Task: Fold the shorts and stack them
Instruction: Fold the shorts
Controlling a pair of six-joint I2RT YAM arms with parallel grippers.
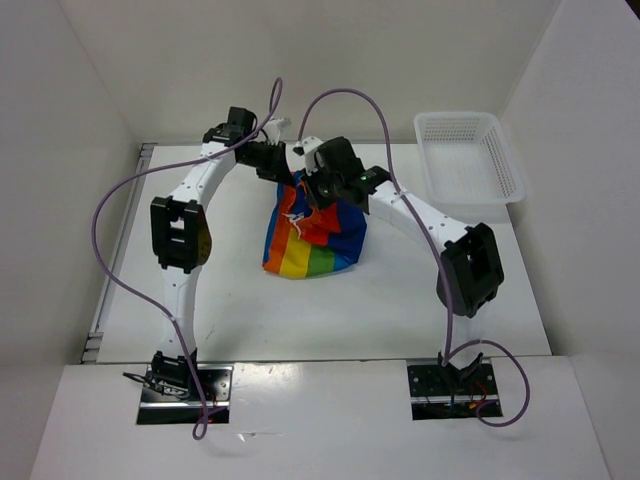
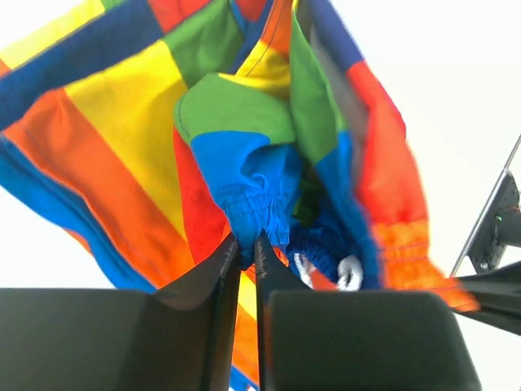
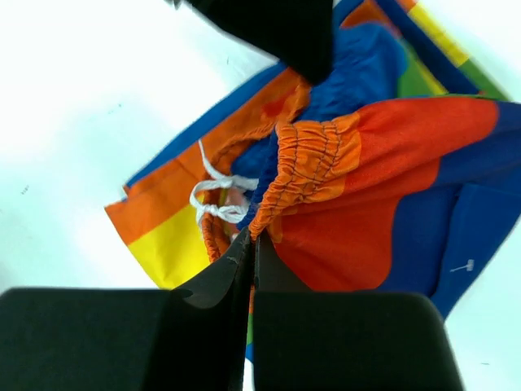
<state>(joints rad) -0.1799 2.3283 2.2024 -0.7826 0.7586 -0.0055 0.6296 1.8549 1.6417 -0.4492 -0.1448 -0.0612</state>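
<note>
The rainbow-striped shorts [image 1: 312,240] hang bunched in the middle of the table, held up at the top by both grippers, with their lower part resting on the surface. My left gripper [image 1: 290,180] is shut on the blue elastic waistband [image 2: 259,195]. My right gripper [image 1: 318,192] is shut on the orange elastic waistband [image 3: 305,155]. The white drawstring [image 3: 213,199] dangles beside the right gripper's fingertips and also shows in the left wrist view [image 2: 346,273].
A white mesh basket [image 1: 468,155] stands at the back right of the table. White walls enclose the table on three sides. A metal rail [image 1: 118,250] runs along the left edge. Purple cables loop above both arms.
</note>
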